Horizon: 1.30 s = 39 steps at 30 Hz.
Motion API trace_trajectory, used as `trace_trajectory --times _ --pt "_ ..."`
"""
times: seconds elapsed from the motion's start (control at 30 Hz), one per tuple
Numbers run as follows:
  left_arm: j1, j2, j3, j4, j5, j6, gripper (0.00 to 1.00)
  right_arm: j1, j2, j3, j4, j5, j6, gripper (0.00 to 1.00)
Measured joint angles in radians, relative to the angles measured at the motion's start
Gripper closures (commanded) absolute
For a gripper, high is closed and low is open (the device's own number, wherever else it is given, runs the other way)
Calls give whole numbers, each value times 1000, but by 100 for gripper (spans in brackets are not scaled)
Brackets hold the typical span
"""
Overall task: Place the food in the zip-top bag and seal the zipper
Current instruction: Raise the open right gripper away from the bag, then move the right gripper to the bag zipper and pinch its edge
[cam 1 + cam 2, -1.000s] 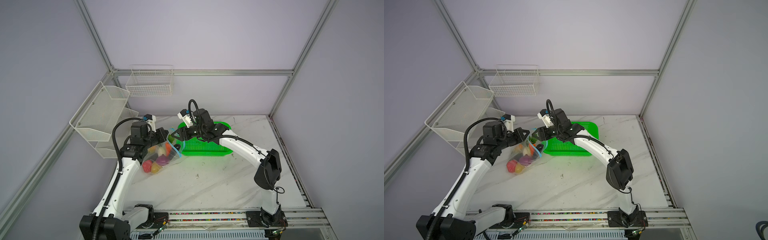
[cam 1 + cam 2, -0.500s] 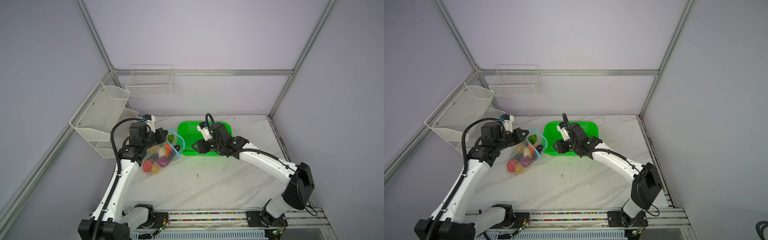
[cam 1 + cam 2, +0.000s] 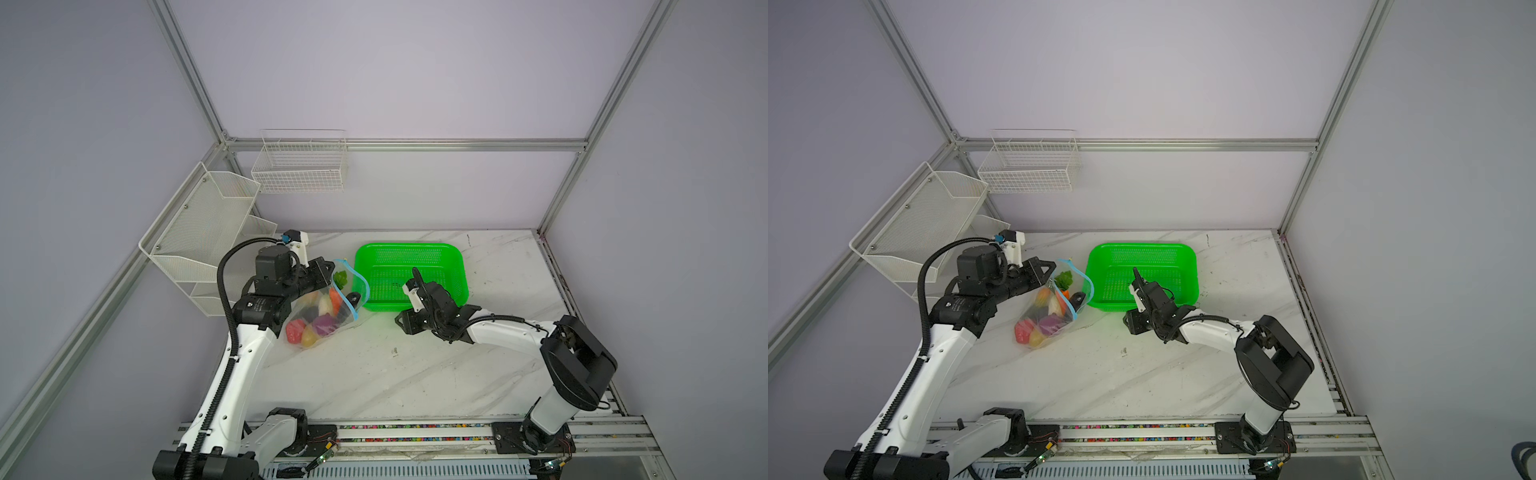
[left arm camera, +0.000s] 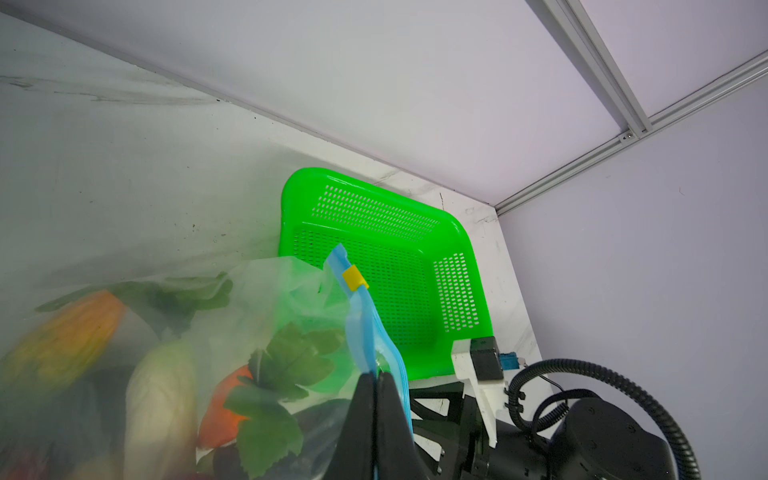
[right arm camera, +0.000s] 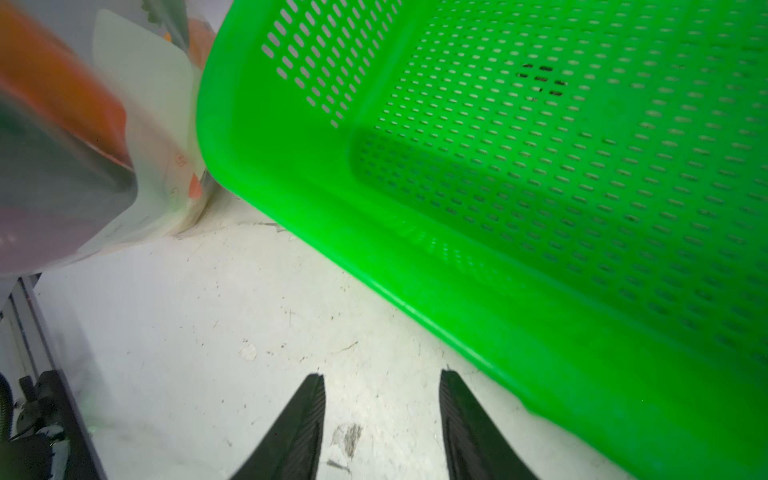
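The clear zip-top bag (image 3: 322, 309) (image 3: 1048, 313) stands on the table left of the green basket. Its mouth gapes open. The food (image 3: 316, 322) (image 3: 1042, 322) (image 4: 166, 395) lies inside it: red, yellow, purple, white, orange and leafy green pieces. The light blue zipper (image 3: 361, 286) (image 3: 1086, 282) (image 4: 365, 328) curves round the mouth, and a yellow slider (image 4: 354, 279) sits near one end. My left gripper (image 3: 331, 272) (image 3: 1052, 270) (image 4: 376, 376) is shut on the zipper edge and holds the bag up. My right gripper (image 3: 400, 322) (image 3: 1128, 323) (image 5: 380, 376) hovers open and empty over the table by the basket's near left corner.
The green perforated basket (image 3: 462, 270) (image 3: 1194, 270) (image 4: 291, 199) (image 5: 270, 174) holds nothing that I can see and touches the bag's side. A white mesh rack (image 3: 199, 232) and a wire basket (image 3: 299, 166) hang on the back left walls. Marble table (image 3: 374, 374) lies in front.
My right gripper pulled away from the bag's mouth, rightward and toward the front, to the basket's near corner, and its jaws narrowed. My left gripper kept its hold.
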Motion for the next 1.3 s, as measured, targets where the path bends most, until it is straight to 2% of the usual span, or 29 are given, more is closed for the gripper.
trace_trajectory --times 0.43,0.77,0.87,0.97,1.07,1.2,1.3 --pt "0 -6 0 -7 -2 0 100 -131 155 161 67 17 -50 52" --pt "0 -6 0 -12 -1 0 100 -145 278 296 80 0 -75 52" --pt "0 -6 0 -12 -1 0 100 -146 281 319 54 -6 -55 49" --pt "0 -6 0 -13 -1 0 100 -146 247 323 8 -48 16 45" --pt "0 -6 0 -13 -1 0 100 -146 169 311 -27 -137 144 45" --pt "0 -5 0 -13 -1 0 100 -146 45 264 31 -287 342 45" --pt "0 -1 0 -13 0 0 100 -137 12 258 83 -362 451 42"
